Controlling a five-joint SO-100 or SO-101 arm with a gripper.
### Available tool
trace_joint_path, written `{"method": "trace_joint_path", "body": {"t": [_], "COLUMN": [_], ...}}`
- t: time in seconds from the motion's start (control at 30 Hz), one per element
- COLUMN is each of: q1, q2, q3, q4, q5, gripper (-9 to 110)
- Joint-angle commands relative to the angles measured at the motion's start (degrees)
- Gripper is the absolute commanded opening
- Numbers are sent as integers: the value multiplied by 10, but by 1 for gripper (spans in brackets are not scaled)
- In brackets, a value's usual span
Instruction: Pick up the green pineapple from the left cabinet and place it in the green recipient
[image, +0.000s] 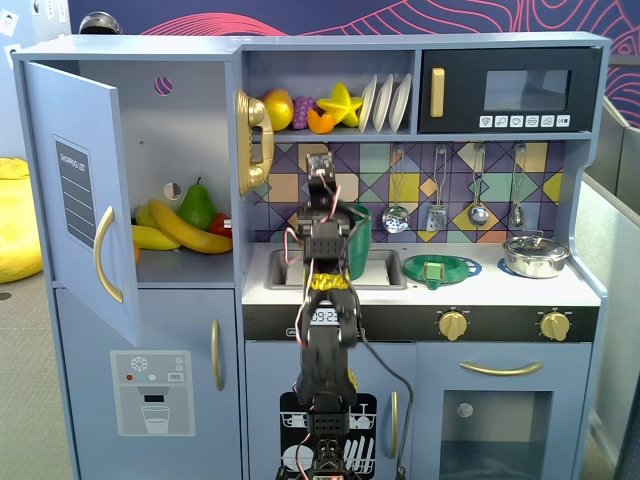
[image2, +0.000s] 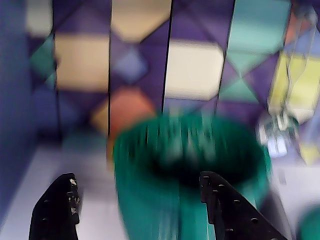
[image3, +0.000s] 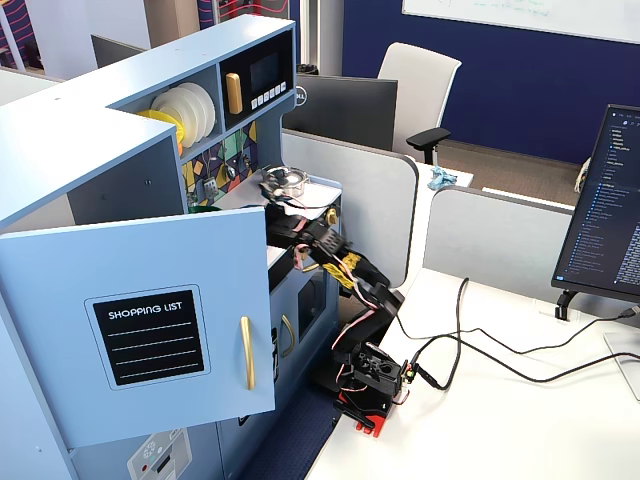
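Note:
The green recipient (image: 360, 236) stands at the back of the sink, partly behind my arm. In the wrist view it (image2: 150, 200) is blurred and fills the lower middle, its dark mouth just ahead of my jaws. My gripper (image2: 136, 177) is open and empty, one finger (image2: 60, 205) left of the recipient and the other in front of it. In a fixed view the gripper (image: 321, 182) hangs over the sink, and in the other (image3: 278, 218) it reaches into the kitchen. The left cabinet (image: 190, 120) stands with its door (image: 75, 190) swung open. The green pineapple is not visible.
The cabinet shelf holds bananas (image: 185, 232), a green pear (image: 197, 206) and something red. A flat green dish (image: 441, 268) and a steel pot (image: 535, 256) sit on the counter right of the sink. Utensils hang on the tiled wall, and a gold phone (image: 254, 140) is beside the cabinet.

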Motion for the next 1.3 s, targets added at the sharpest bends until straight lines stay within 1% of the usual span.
{"method": "trace_joint_path", "body": {"t": [0.0,0.2,0.3,0.4,0.5,0.57,0.77,0.83,0.87,0.97,1.07,1.17,1.27], "q1": [3,-1,-2,5,18,24,29,29,31,12,-1,-2,5], "q2": [104,243,310,358,388,400,426,432,439,451,480,507,517], "q3": [86,292,373,443,519,574,738,770,777,777,777,777,777], "q4": [62,127,183,225,263,261,199,199,219,286,357,419,467], "q5": [1,1,20,34,21,28,57,62,57,92,105,99,93], "gripper": [23,21,20,19,18,17,17,16,15,14,10,8,11]}}
